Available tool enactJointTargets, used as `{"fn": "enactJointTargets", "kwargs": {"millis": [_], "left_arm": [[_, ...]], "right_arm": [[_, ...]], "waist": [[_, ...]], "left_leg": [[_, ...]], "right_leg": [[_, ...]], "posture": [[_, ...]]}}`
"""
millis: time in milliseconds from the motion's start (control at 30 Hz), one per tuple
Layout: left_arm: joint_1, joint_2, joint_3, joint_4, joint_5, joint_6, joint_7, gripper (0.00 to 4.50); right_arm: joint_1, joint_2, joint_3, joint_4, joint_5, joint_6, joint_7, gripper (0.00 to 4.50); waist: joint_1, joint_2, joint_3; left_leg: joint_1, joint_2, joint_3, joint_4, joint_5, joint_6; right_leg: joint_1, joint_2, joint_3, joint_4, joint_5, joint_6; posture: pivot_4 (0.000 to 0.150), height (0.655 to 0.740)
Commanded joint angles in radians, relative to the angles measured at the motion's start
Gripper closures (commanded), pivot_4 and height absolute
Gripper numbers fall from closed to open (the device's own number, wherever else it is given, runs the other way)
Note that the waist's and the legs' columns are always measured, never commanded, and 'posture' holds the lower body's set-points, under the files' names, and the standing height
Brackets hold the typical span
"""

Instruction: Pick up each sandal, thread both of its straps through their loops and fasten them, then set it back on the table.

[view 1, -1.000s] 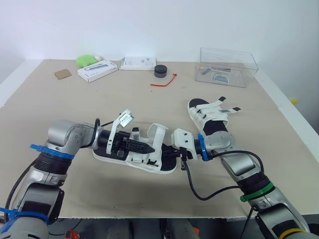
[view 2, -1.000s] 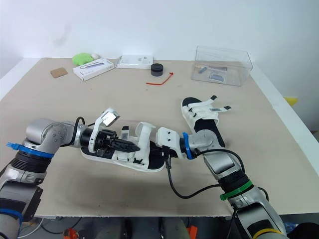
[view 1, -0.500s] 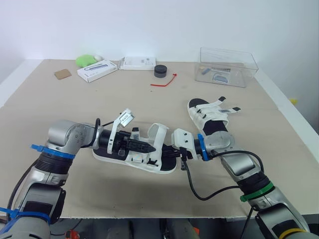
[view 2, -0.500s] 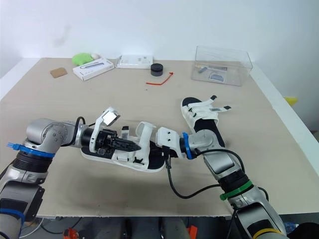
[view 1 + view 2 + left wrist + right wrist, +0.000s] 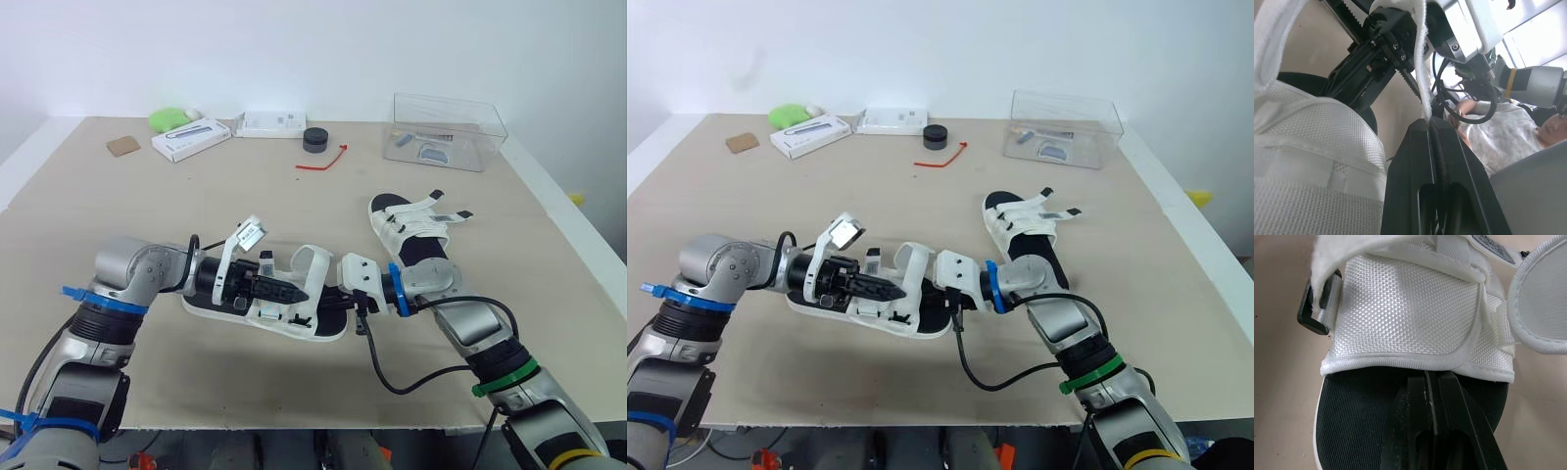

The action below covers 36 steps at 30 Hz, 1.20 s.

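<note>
A white sandal with a black footbed (image 5: 220,302) lies at the table's middle front, its straps (image 5: 310,266) standing up loose. My left gripper (image 5: 290,292) reaches in from the left and is shut on a thin white strap edge (image 5: 1422,73). My right gripper (image 5: 345,295) comes from the right, shut at the sandal's toe end, its fingers (image 5: 1449,396) pressed over the black footbed (image 5: 1356,411) below the white mesh strap (image 5: 1405,308). A second sandal (image 5: 416,231) lies further back on the right, straps open.
Along the back stand a clear plastic box (image 5: 449,130), a black round puck (image 5: 315,140), a red tie (image 5: 323,160), two white boxes (image 5: 191,138) (image 5: 270,123), a green object (image 5: 168,118) and a brown square (image 5: 123,146). A person (image 5: 1528,132) is behind my right arm.
Almost nothing differs; my left gripper has shifted very slightly along the strap, and the sandal and right gripper stay where they were.
</note>
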State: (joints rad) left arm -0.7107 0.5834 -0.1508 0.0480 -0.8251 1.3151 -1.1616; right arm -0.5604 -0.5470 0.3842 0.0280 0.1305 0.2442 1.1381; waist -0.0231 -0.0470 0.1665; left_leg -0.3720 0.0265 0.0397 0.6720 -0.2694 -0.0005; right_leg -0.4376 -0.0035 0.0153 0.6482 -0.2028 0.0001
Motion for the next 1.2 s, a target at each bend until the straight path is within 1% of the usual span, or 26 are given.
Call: {"fn": "enactJointTargets", "kwargs": {"millis": [33,267,533,833,1200], "left_arm": [[0.011,0.016,0.013,-0.037,-0.015,0.006,0.004,4.43],[0.027,0.038,-0.010,-0.032,0.009,-0.019,0.001,4.43],[0.006,0.031,-0.039,0.034,0.098,-0.136,0.007,4.43],[-0.013,0.046,-0.106,0.057,0.156,-0.208,-0.067,4.43],[-0.015,0.098,-0.156,0.002,0.165,-0.205,-0.169,4.43]], "right_arm": [[0.018,-0.022,0.025,0.039,-0.051,0.016,0.006,4.50],[0.014,-0.022,0.026,0.045,-0.052,0.014,0.007,4.50],[0.009,-0.017,0.028,0.052,-0.054,0.010,0.007,4.50],[0.009,-0.019,0.028,0.050,-0.054,0.012,0.006,4.50],[0.007,-0.018,0.028,0.053,-0.055,0.012,0.004,4.50]], "waist": [[0.000,0.000,0.000],[0.000,0.000,0.000],[0.000,0.000,0.000],[0.000,0.000,0.000],[0.000,0.000,0.000]], "left_leg": [[0.000,0.000,0.000,0.000,0.000,0.000],[0.000,0.000,0.000,0.000,0.000,0.000],[0.001,0.000,0.000,0.000,0.000,0.000],[0.001,0.000,0.000,0.000,0.000,0.000],[0.001,0.000,0.000,0.000,0.000,0.000]], "right_leg": [[0.000,0.000,0.000,0.000,0.000,0.000],[0.000,0.000,0.000,0.000,0.000,0.000],[0.001,0.000,0.000,0.000,0.000,0.000],[0.001,0.000,0.000,0.000,0.000,0.000],[0.001,0.000,0.000,0.000,0.000,0.000]], "posture": [[0.150,0.7400],[0.150,0.7400],[0.150,0.7400],[0.150,0.7400],[0.150,0.7400]]}}
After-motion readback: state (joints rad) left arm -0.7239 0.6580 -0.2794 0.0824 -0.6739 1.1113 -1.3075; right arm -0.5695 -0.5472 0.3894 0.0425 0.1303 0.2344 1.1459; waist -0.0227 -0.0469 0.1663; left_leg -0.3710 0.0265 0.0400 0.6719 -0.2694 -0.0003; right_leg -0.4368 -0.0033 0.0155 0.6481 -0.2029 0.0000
